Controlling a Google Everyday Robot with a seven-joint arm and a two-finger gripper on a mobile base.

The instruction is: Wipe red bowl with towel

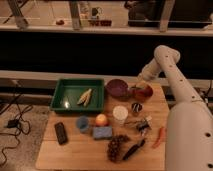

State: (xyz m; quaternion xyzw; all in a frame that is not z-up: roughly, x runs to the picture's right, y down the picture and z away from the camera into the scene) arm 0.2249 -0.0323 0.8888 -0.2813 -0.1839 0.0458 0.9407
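Camera view | red bowl (143, 93) at far right of table (80, 152), just right of purple bowl (117, 89) | my gripper (139, 85) at red bowl's far-left rim | jaws: clenched or released, I cannot tell | green tray (61, 100) far left | white cup (120, 113) nearer, mid-table

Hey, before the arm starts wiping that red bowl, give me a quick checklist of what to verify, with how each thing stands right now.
1. The red bowl sits upright on the table, near its far right corner: ok.
2. The gripper is at the red bowl's rear rim: ok.
3. A towel in the gripper: cannot tell; none shows clearly.
4. Gap to the purple bowl, just left of the red bowl: cannot tell; they look very close.
5. The white cup in front stands apart from the red bowl: ok.
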